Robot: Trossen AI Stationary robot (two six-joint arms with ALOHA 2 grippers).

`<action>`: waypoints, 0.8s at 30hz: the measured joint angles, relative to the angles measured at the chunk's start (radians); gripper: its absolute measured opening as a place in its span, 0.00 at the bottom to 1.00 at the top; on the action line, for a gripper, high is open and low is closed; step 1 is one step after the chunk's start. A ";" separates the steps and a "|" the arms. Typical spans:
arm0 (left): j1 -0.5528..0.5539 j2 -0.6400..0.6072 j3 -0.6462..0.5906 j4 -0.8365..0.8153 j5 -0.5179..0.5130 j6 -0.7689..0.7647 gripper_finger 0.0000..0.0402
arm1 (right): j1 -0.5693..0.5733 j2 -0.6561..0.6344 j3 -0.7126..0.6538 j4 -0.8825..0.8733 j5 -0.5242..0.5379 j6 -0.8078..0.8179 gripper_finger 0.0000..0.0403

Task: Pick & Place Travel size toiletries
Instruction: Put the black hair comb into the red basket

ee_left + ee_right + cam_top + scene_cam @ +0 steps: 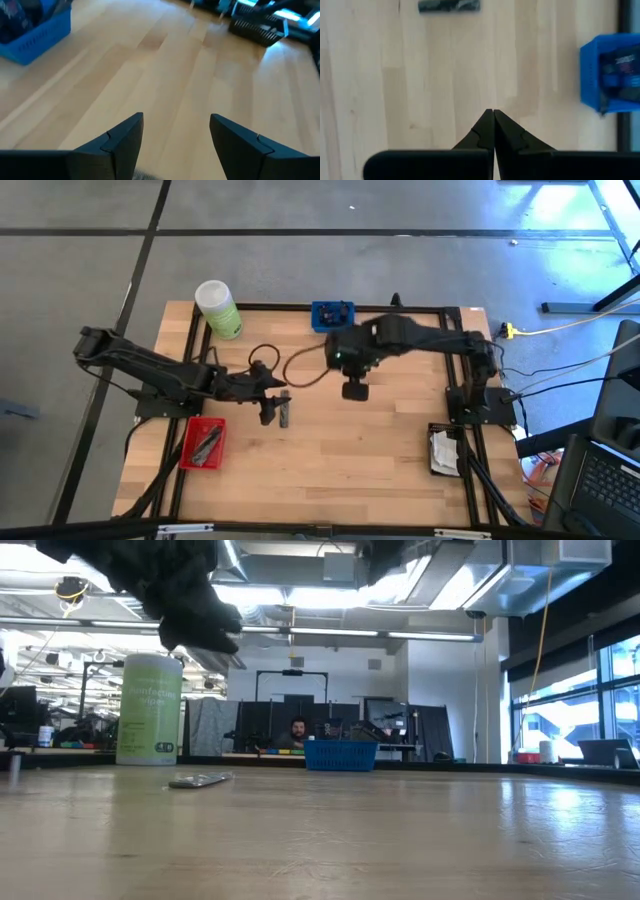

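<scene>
At the table's left edge in the high view sat the red tray (pixel 203 444), with a slim grey tube lying in it. Behind it, at the far left corner, stood the light-green bottle (pixel 218 309) with its white cap, upright and well apart from the arms. The left gripper (pixel 269 412) hung just beside a slim grey tube (pixel 285 411) that lay flat on the bare wood, right of the red tray; its fingers (pixel 122 142) stood wide apart with nothing between them. In the low view that tube (pixel 199 780) showed as a thin, flattened, dull grey strip resting on the tabletop, and in the right wrist view as a short dark grey bar (pixel 449 6) with paler mottling. Farther right, at the table's back edge, sat the blue basket (pixel 332 314), dark items inside it. The right gripper (pixel 355 391) hung over the middle of the table, jaws pressed together and empty. Near the right edge sat a black tray (pixel 445 450) holding white packets.
</scene>
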 joint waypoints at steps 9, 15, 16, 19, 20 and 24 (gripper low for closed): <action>0.001 0.066 0.000 -0.148 0.002 -0.020 0.57 | 0.074 -0.176 -0.505 0.300 -0.023 0.038 0.00; 0.035 0.118 0.000 -0.229 0.001 -0.140 0.57 | 0.087 -0.381 -0.842 0.539 -0.023 0.103 0.00; 0.044 0.133 0.000 -0.229 0.001 -0.150 0.56 | 0.087 -0.416 -0.889 0.594 -0.022 0.111 0.00; 0.072 0.187 0.000 -0.204 0.011 -0.157 0.56 | 0.087 -0.502 -1.013 0.718 -0.019 0.116 0.00; 0.081 0.205 0.000 -0.200 0.016 -0.157 0.56 | 0.089 -0.525 -1.048 0.757 -0.019 0.118 0.00; 0.113 0.273 0.007 -0.206 0.031 -0.156 0.54 | 0.105 -0.586 -1.162 0.862 -0.015 0.135 0.00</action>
